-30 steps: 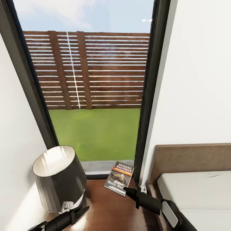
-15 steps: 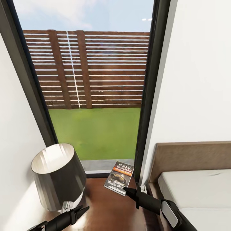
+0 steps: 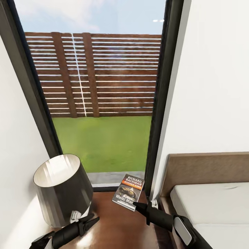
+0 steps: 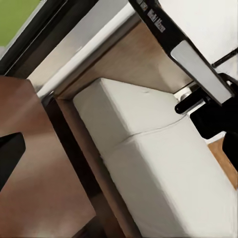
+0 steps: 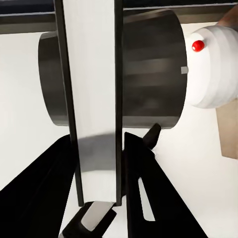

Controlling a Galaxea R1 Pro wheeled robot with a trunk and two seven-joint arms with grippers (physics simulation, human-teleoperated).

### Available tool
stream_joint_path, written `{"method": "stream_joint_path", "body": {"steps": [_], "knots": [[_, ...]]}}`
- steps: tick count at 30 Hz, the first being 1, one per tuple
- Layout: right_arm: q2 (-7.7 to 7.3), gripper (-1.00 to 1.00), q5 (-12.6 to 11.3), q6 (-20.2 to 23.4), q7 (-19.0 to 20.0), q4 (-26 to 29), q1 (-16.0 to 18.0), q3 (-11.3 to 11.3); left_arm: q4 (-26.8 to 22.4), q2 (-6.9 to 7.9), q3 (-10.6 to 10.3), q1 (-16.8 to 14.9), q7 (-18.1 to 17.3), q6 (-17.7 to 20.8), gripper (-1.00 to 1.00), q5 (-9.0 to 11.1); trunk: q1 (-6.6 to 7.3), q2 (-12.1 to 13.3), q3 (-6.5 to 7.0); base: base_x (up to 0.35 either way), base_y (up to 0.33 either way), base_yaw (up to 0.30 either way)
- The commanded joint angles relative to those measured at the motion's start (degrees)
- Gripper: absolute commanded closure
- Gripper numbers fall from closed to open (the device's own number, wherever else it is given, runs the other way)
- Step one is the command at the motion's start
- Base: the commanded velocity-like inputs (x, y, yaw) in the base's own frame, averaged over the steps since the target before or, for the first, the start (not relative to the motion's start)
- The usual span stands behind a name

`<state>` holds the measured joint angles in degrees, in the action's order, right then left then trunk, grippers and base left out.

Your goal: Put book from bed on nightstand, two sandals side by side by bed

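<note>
Head view: tall dark-framed window point(image 3: 97, 86) dead ahead at 12 o'clock, slatted brown fence point(image 3: 103, 76) and green lawn point(image 3: 103, 141) outside, white walls point(image 3: 214, 86) either side. Glossy reddish-brown nightstand point(image 3: 117, 228) top at 6 o'clock, reflective, mostly bare. Dark conical lamp shade point(image 3: 62, 188) at 8 o'clock on the nightstand, pale base point(image 5: 213, 67) with red dot in right wrist view. Bed point(image 3: 214, 211) at 4 o'clock, brown headboard against the wall, light-grey mattress, right beside the nightstand.

Book point(image 3: 128, 192) just above centre of the nightstand top, tilted, cover facing camera, near edge pinched by the right gripper point(image 3: 135, 206). Cannot tell whether the far edge touches the wood. Right wrist view: book seen edge-on, white page block between dark covers, black fingers point(image 5: 144, 198) closed against both sides of it, lamp shade close behind.

Left gripper point(image 3: 90, 220) at 7 o'clock, low over the nightstand, just in front of the lamp shade, holding nothing. Fingertips wide apart, jaws open. Left wrist view: nightstand corner, dark bed frame, grey mattress, headboard, book edge and right arm point(image 4: 208, 94) beyond; strip of wood-plank floor point(image 4: 225, 158) at far side.
</note>
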<state>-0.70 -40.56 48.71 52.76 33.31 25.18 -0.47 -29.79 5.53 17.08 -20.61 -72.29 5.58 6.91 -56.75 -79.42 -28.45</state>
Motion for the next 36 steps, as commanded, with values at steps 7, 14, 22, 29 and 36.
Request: {"method": "stream_joint_path", "body": {"steps": [7,14,22,29,36], "knots": [[0.0,1.0,0.02,0.24,0.1,0.0,0.02,-0.05,-5.51,0.27,0.14,-0.04,-4.33,9.37,-1.0,0.11,0.0,-0.03,-0.06,0.0,0.0,0.0],[0.02,1.0,0.04,0.24,0.11,0.0,0.03,-0.05,-9.16,0.03,0.01,0.01,-5.22,12.55,-1.0,-0.04,0.0,-0.03,-0.06,0.0,0.0,0.0],[0.05,1.0,0.04,0.24,0.08,0.0,0.03,-0.05,-7.68,0.01,-0.03,0.04,-5.08,12.54,-1.0,-0.13,-1.32,-2.44,-1.14,0.0,0.0,0.0],[0.08,1.0,0.04,0.24,0.1,0.0,0.05,-0.05,-7.14,0.01,-0.03,0.06,-4.83,12.45,-1.0,-0.15,-2.85,-5.25,-2.39,0.0,0.0,0.0],[0.09,1.0,0.04,0.24,0.08,0.0,0.02,-0.05,-5.9,0.01,-0.03,0.05,-4.71,12.38,-1.0,-0.22,-4.39,-8.05,-3.65,0.0,0.0,0.0]]}}
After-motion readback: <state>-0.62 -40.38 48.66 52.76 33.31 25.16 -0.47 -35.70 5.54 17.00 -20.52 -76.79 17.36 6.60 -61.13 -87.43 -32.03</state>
